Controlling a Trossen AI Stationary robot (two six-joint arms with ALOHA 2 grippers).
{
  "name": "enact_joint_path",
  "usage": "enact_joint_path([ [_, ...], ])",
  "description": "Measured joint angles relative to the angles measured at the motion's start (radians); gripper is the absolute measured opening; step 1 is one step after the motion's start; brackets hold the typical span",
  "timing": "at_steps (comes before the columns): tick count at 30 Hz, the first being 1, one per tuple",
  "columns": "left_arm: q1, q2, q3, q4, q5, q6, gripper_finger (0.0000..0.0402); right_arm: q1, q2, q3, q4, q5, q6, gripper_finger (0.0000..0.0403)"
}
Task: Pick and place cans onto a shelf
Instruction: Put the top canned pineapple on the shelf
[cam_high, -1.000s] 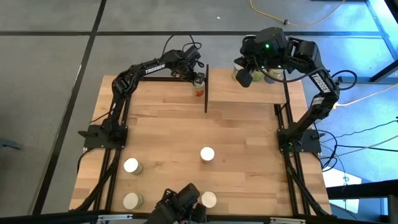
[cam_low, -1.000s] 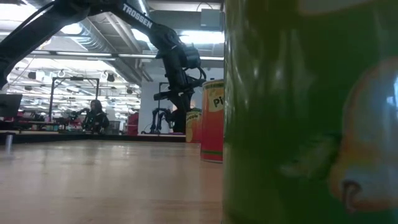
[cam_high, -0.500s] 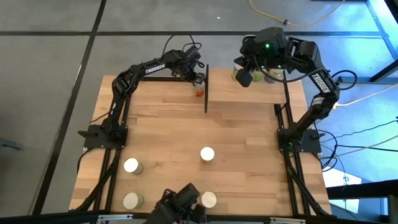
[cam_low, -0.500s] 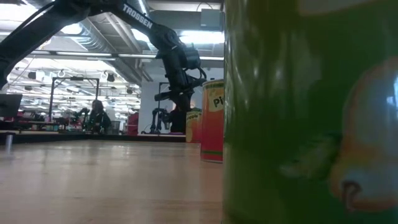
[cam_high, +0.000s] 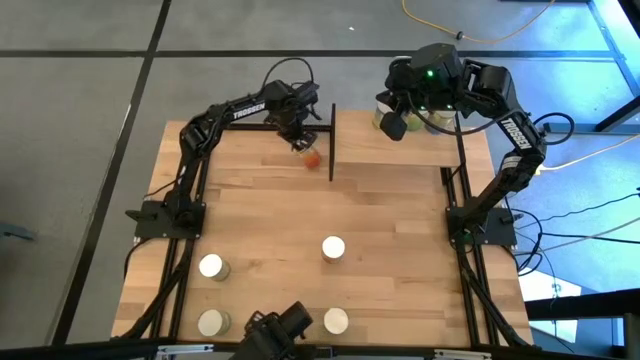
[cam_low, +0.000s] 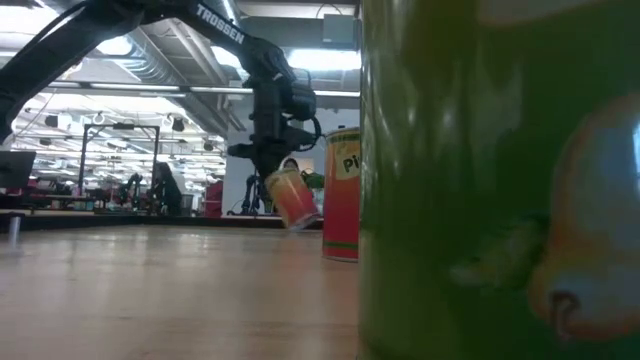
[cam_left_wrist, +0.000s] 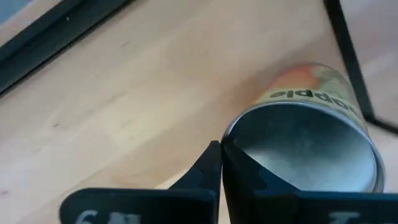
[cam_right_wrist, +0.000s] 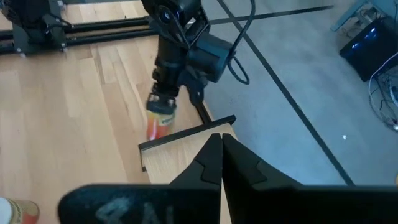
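In the high view my left gripper (cam_high: 297, 130) is shut at the table's far side, just left of the shelf's black upright panel (cam_high: 332, 142). An orange-red can (cam_high: 311, 156) slants from its fingertips (cam_left_wrist: 219, 149), its pale top (cam_left_wrist: 305, 146) tipped toward the gripper. In the low view this can (cam_low: 293, 197) is slanted under the gripper, its lower edge near the tabletop. My right gripper (cam_right_wrist: 221, 144) is shut with nothing in it, high over the shelf's board (cam_high: 400, 148). Three cans (cam_high: 383, 118) show on the board's far part. My left gripper holds the orange-red can's rim between its shut fingers. Their tips point down, and they pinch the rim of the can's top (cam_left_wrist: 229, 135). The can leans, top toward the gripper. I cannot tell whether its bottom edge is on the table.
Several upright cans stand on the tabletop's near half: one mid-table (cam_high: 333, 247), two at the near left (cam_high: 211, 266) (cam_high: 211, 322), one at the near edge (cam_high: 335, 320). In the low view a green can (cam_low: 500, 180) fills the right side, with a red can (cam_low: 343, 195) behind it.
My left gripper stood slightly open at the upright orange-red can's rim. It has shut on the rim, turned, and gone a little toward the table's left edge. The can has tipped from upright to a slant, its top following the gripper and its bottom swung toward the near side.
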Motion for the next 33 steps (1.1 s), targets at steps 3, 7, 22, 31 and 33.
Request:
enact_joint_path([
  [3, -0.01, -0.003, 0.002, -0.096, -0.016, 0.064, 0.0001, 0.0, 0.0, 0.0, 0.0, 0.0, -0.027, 0.0006],
  [7, -0.042, -0.003, 0.002, -0.177, -0.03, 0.153, 0.0, 0.0, 0.0, 0.0, -0.001, 0.0, -0.033, 0.0006],
  [22, -0.202, -0.019, 0.004, -0.35, -0.171, 0.335, 0.0, 0.0, 0.0, 0.0, -0.01, 0.0, -0.028, 0.0006],
  [31, -0.244, -0.121, 0.004, -0.326, -0.175, 0.366, 0.0, 0.0, 0.0, 0.0, -0.033, 0.0, -0.029, 0.0006],
  [33, -0.243, -0.147, 0.004, -0.326, -0.175, 0.371, 0.0, 0.0, 0.0, 0.0, -0.033, 0.0, -0.028, 0.0006],
])
